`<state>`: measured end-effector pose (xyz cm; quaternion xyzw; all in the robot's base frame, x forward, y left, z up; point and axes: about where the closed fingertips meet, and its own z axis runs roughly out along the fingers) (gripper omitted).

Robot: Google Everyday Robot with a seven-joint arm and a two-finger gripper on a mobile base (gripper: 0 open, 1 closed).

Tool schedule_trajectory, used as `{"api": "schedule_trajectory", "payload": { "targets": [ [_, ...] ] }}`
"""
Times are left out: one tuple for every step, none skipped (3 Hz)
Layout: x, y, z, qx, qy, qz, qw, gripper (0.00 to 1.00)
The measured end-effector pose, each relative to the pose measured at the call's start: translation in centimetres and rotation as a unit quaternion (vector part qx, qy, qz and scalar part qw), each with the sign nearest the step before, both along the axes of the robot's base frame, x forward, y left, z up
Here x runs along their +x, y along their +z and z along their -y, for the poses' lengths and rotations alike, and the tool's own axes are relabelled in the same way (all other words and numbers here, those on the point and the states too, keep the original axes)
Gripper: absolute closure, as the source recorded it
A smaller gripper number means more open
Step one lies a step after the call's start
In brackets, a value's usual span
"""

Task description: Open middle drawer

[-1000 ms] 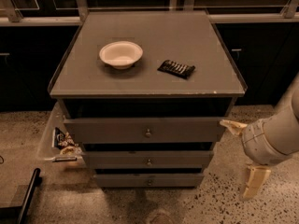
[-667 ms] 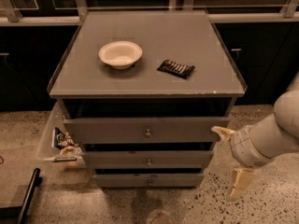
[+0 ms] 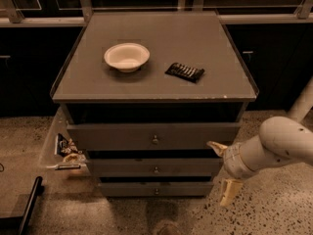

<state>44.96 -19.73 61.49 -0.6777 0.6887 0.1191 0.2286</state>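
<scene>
Arm in from rt, elbow bent; gripper (image 3: 222,170) spread wide, empty, beside middle drawer (image 3: 127,168) rt end.

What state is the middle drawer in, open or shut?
Shut: the middle drawer shows only its front, no inside. The open gripper hovers at its right end.

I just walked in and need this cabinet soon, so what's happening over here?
A robot arm's two-finger tool hovers open by the right end of the grey wooden middle drawer, holding nothing. It is off to the side of the drawer's small round metal knob, which is untouched, so the pull has not started. A white bowl and a dark packet sit on the grey cabinet top.
</scene>
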Motion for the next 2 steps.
{"api": "schedule_trajectory", "payload": {
  "targets": [
    [0.46,-5.68,-0.77,0.027,-0.008,0.019,0.9994,0.00],
    [0.46,-5.69,-0.77,0.027,-0.008,0.019,0.9994,0.00]
  ]
}}
